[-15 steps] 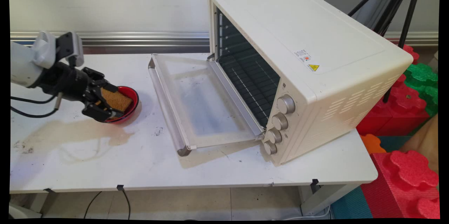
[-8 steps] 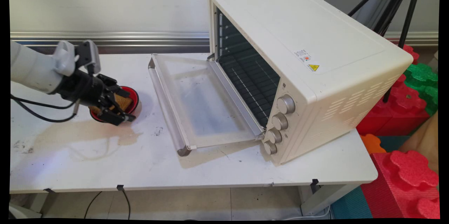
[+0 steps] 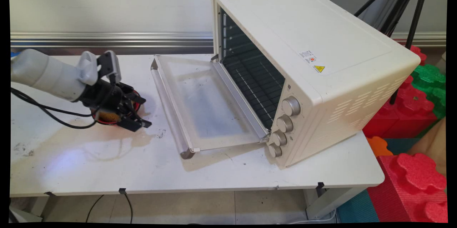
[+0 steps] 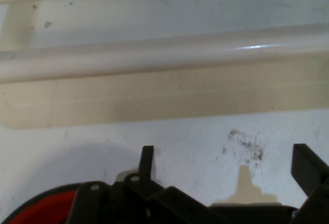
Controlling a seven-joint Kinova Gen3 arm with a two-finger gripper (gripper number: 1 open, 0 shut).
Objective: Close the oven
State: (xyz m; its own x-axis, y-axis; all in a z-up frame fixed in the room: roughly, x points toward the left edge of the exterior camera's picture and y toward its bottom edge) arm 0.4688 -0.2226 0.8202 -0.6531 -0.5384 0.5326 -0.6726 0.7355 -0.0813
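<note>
Red bowl [image 3: 135, 103] with brown bread [image 3: 109, 116] sits on the white table [image 3: 214, 171], left of the oven door [image 3: 200, 108]
Over the bowl, the black gripper [image 3: 140, 111] has its fingers [image 4: 146, 161] spread wide, holding nothing

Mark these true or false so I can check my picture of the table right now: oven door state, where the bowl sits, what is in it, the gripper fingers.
1. The toaster oven door is shut. False: it lies folded open.
2. The red bowl sits left of the door. True.
3. The gripper is open. True: the hand view shows its fingers spread apart.
4. The bowl holds a green sponge. False: a brown sponge.
</note>
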